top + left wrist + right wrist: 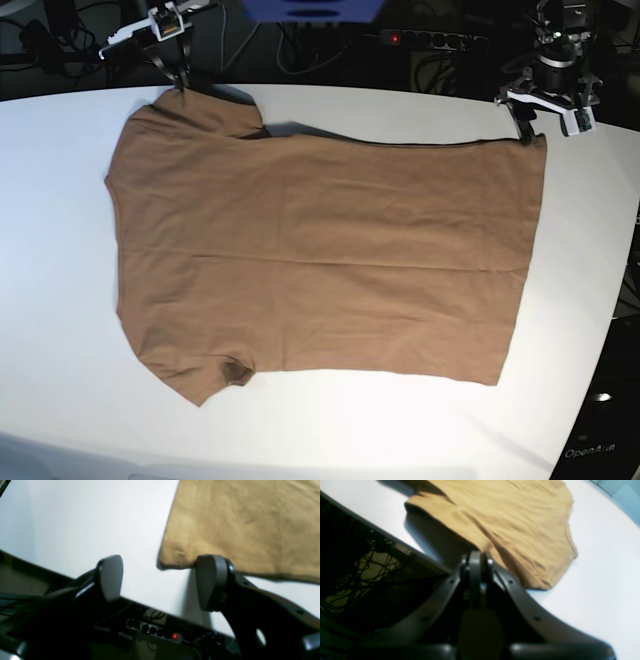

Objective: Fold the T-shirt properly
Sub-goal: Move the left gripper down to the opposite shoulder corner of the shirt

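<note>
The T-shirt lies spread flat on the white table, sleeves at one end and hem at the other. At the hem's far corner the left gripper stands with jaws parted — one finger against the cloth edge, nothing held. At the far sleeve the right gripper is closed, pinching the fabric.
</note>
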`<control>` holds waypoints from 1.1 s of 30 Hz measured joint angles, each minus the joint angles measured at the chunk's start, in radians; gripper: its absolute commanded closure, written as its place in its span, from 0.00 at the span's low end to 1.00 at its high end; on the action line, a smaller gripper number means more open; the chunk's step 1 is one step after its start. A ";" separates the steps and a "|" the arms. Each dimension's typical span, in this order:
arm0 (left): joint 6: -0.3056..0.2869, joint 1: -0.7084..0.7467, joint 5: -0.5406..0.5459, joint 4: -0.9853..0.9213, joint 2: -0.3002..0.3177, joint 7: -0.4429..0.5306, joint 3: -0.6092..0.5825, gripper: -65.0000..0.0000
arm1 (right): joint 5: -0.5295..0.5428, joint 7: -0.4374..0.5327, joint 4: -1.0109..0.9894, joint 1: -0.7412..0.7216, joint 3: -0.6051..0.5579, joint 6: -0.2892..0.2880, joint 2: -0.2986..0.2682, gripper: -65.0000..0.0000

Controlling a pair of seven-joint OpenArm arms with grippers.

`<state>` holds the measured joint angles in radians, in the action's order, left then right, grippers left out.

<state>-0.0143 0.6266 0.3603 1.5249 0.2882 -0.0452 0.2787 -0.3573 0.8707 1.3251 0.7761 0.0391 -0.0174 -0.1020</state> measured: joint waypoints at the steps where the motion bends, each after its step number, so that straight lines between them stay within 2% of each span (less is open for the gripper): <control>1: 0.000 -0.001 0.000 0.000 0.000 0.000 0.000 0.31 | 0.000 0.000 0.000 0.000 0.000 0.000 0.000 0.99; 4: -0.019 -0.010 -0.001 -0.001 0.000 -0.003 -0.003 0.31 | 0.000 0.000 0.000 0.000 0.000 0.000 0.000 0.99; 7: -0.098 -0.022 -0.001 0.000 -0.006 0.002 0.000 0.31 | 0.000 0.000 0.000 0.000 0.000 0.000 0.000 0.99; 19: -0.098 -0.026 -0.001 0.000 -0.010 -0.001 0.000 0.32 | 0.000 0.000 0.000 0.000 0.000 0.000 0.000 0.99; 21: -0.098 -0.026 -0.001 0.000 -0.010 -0.001 0.000 0.41 | 0.000 0.000 0.000 0.000 0.000 0.000 0.000 0.99; 25: -0.098 -0.026 -0.004 0.000 -0.010 -0.001 0.000 0.67 | 0.000 0.000 0.000 0.000 0.000 0.000 0.000 0.99; 27: -0.098 -0.027 -0.003 0.000 -0.010 -0.001 0.000 0.77 | 0.000 0.000 0.000 0.000 0.000 0.000 0.000 0.99; 30: -0.098 -0.034 -0.003 -0.008 -0.010 0.002 0.000 0.83 | 0.000 0.000 0.000 0.000 0.000 0.000 0.000 0.99; 33: -0.104 -0.040 0.000 -0.035 -0.009 0.017 0.000 0.83 | 0.000 0.000 0.000 0.000 0.000 0.000 0.000 0.99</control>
<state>-0.1181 0.5869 0.3603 1.4899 0.2790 -0.0284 0.2787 -0.3569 0.8707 1.3251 0.7757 0.0391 -0.0170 -0.1020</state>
